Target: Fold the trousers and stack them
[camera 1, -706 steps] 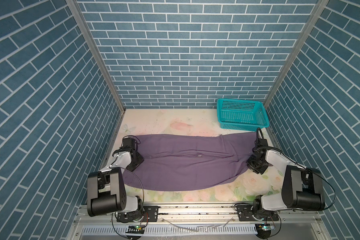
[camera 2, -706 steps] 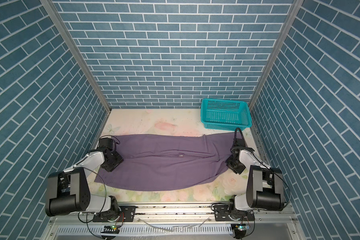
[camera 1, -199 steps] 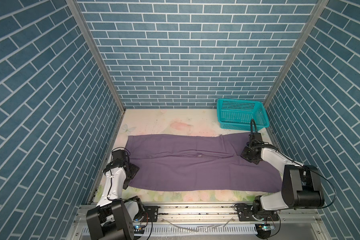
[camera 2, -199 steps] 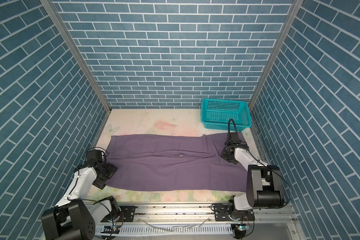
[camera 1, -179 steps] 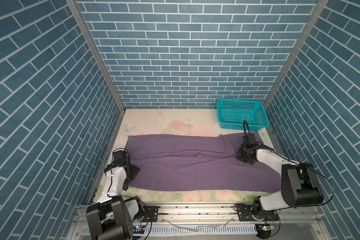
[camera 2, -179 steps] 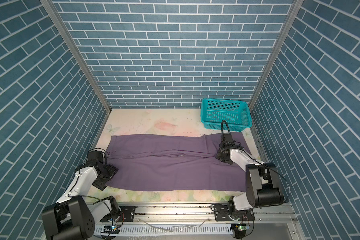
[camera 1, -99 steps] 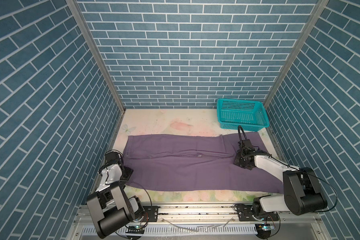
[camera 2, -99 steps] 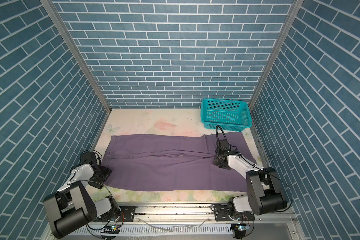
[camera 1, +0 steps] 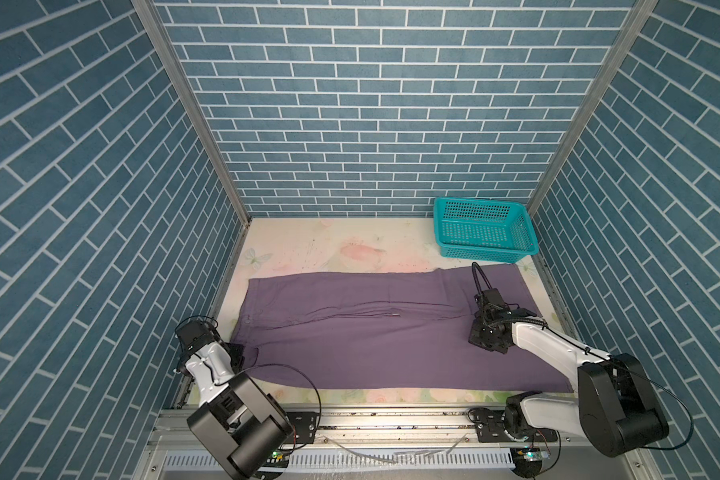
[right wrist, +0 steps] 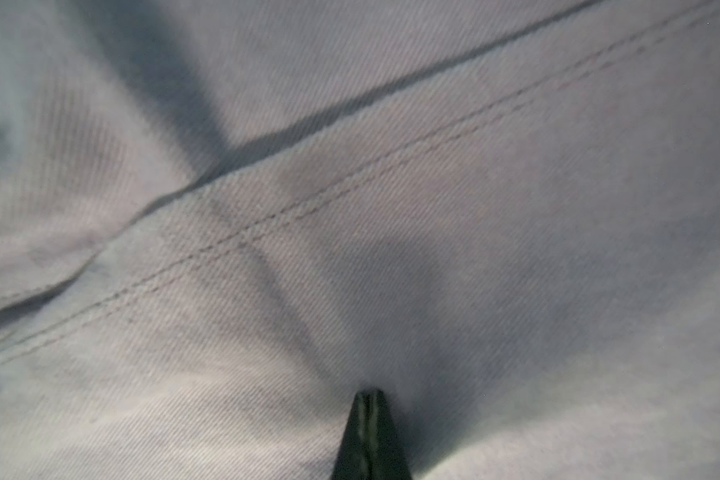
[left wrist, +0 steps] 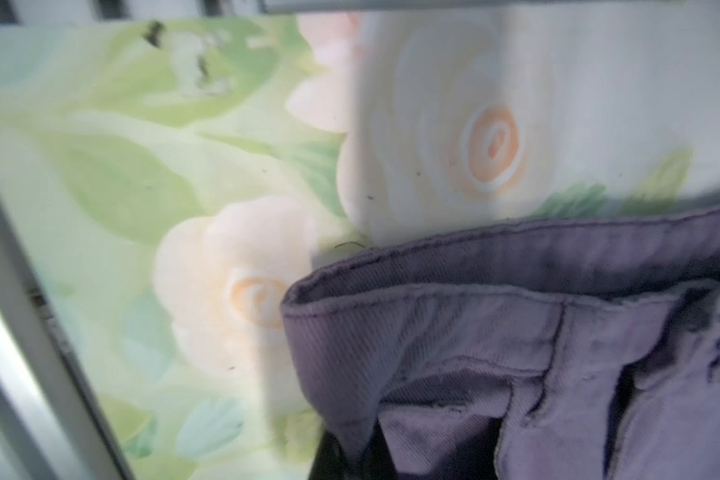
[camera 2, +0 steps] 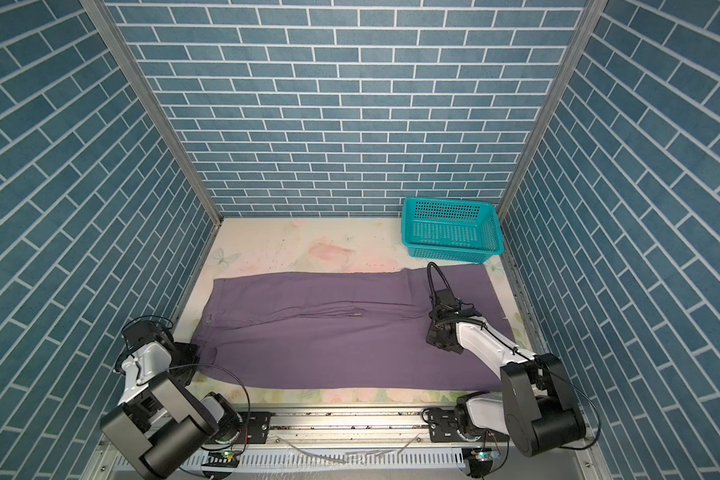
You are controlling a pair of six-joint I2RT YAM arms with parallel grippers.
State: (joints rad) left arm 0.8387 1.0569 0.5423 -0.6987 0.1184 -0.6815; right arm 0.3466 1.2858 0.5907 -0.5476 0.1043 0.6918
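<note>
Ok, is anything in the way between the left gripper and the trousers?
Nothing visible is. The left gripper sits right at the waist corner of the trousers, with its jaws closed on the fabric there.

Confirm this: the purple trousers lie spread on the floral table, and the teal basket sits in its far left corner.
Not quite: the teal basket sits in the far right corner, as both top views show. The trousers do lie spread on the floral table.
</note>
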